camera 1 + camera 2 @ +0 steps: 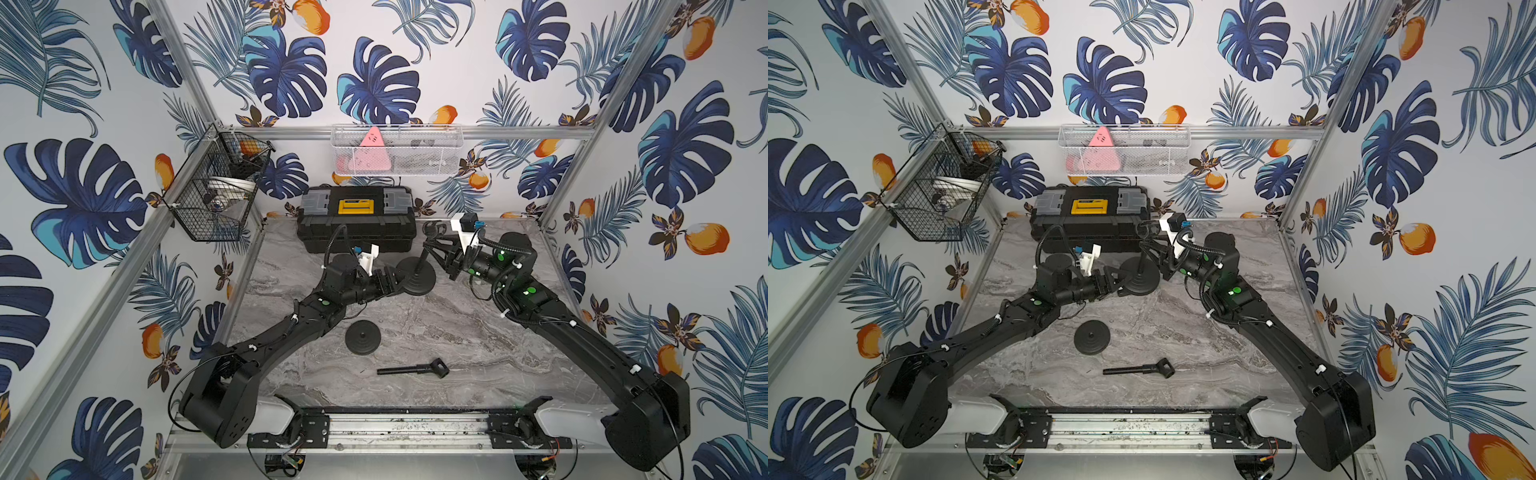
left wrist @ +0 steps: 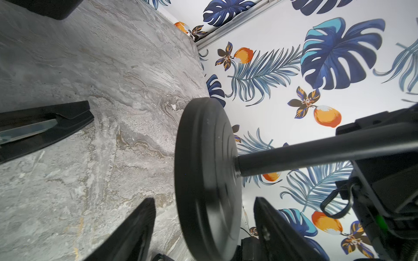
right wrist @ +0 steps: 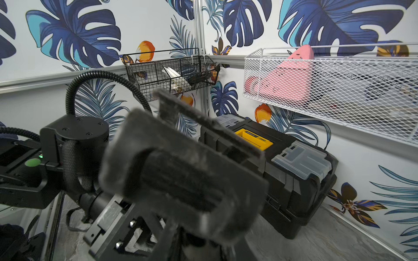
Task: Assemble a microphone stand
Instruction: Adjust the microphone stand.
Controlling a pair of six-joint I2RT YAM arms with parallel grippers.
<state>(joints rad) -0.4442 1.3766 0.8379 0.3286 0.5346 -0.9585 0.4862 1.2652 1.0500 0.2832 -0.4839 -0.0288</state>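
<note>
A blurred microphone clip (image 3: 181,176) fills the right wrist view and hides the right gripper (image 1: 432,248), which a top view shows closed on the upright pole (image 1: 422,266), while the left gripper (image 2: 204,200) stands open astride the rim of the round base (image 2: 203,146) held in the air.

On the table (image 1: 457,332), the toolbox (image 1: 356,220) sits at the far edge. Just before it, rightward, a pole (image 1: 420,264) with a round base (image 1: 415,282) is held above the table. A second base (image 1: 363,337) lies nearer, and a loose pole (image 1: 405,370) nearest. A mesh basket (image 1: 397,151) hangs above the toolbox, a wire basket (image 1: 212,199) far left.
</note>
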